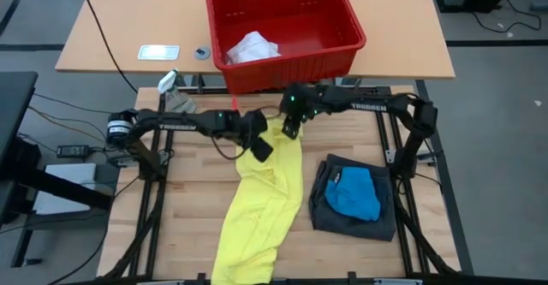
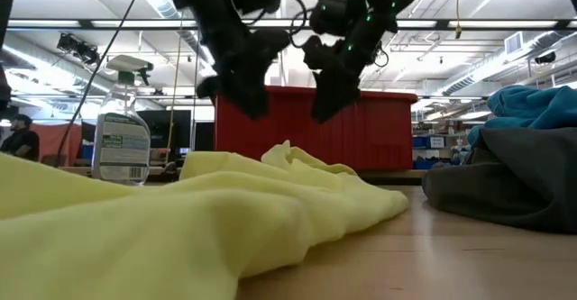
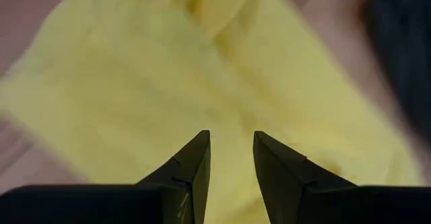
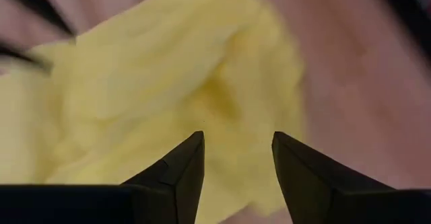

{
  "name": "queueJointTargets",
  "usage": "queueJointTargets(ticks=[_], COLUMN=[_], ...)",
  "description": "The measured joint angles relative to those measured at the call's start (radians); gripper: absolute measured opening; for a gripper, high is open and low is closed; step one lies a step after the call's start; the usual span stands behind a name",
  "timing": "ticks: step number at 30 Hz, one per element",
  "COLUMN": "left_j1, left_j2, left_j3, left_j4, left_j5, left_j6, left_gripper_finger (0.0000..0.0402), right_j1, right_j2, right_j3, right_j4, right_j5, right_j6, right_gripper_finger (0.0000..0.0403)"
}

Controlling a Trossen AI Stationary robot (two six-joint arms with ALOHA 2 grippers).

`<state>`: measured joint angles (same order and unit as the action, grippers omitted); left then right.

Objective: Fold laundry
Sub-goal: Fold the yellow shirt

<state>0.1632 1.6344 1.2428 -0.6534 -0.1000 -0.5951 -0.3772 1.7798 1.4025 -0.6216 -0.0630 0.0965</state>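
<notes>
Jaws of the left gripper (image 3: 231, 158) stand narrowly parted and hold nothing; yellow cloth shows through the gap. The right gripper (image 4: 237, 162) has its jaws set somewhat wider, also bare between the tips. Both hang above the desk (image 1: 188, 191), clear of the cloth in the low view, over the far end of the yellow shirt (image 1: 261, 204).

Left gripper (image 1: 259, 145) sits over the shirt's far left corner, right gripper (image 1: 291, 127) just beside it toward the basket; the two arms reach in from opposite sides and nearly meet.

Yellow shirt lies as a long crumpled band, running from beneath the grippers down to the desk's near edge, with a raised fold at its far end (image 2: 288, 156).

Dark grey shorts (image 1: 353, 215) lie flat to the right of the shirt, near but apart. Bright blue piece (image 1: 353, 191) rests bunched on top of them.

Red basket (image 1: 342, 11) stands on the tan table beyond the desk, a white cloth (image 1: 251, 47) in its left corner. Spray bottle (image 2: 122, 138) stands at the desk's far left corner.
</notes>
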Motion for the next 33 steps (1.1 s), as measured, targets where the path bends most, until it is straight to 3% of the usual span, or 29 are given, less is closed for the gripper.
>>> queueJointTargets(ticks=[7, 17, 29, 33], left_j1=[0.058, 0.064, 0.094, 0.104], left_j2=[0.001, 0.022, 0.118, 0.160], left_j3=[-0.139, -0.172, -0.171, -0.171], left_j4=[0.382, 0.443, 0.505, 0.536], left_j5=[0.120, -0.011, 0.014, 0.005], left_j6=[-0.010, 0.052, 0.057, 0.057], left_gripper_finger=[0.0116, 0.0116, 0.0115, 0.0082], right_j1=[-0.103, -0.108, -0.084, -0.080], right_j2=[0.068, 0.192, 0.185, 0.153], right_j3=[0.000, 0.002, 0.002, 0.002], right_j4=[0.031, 0.109, 0.086, 0.073], right_j5=[-0.093, -0.174, -0.172, -0.171], right_j6=[-0.189, -0.227, -0.176, -0.199], right_gripper_finger=[0.0182, 0.0182, 0.0182, 0.0182])
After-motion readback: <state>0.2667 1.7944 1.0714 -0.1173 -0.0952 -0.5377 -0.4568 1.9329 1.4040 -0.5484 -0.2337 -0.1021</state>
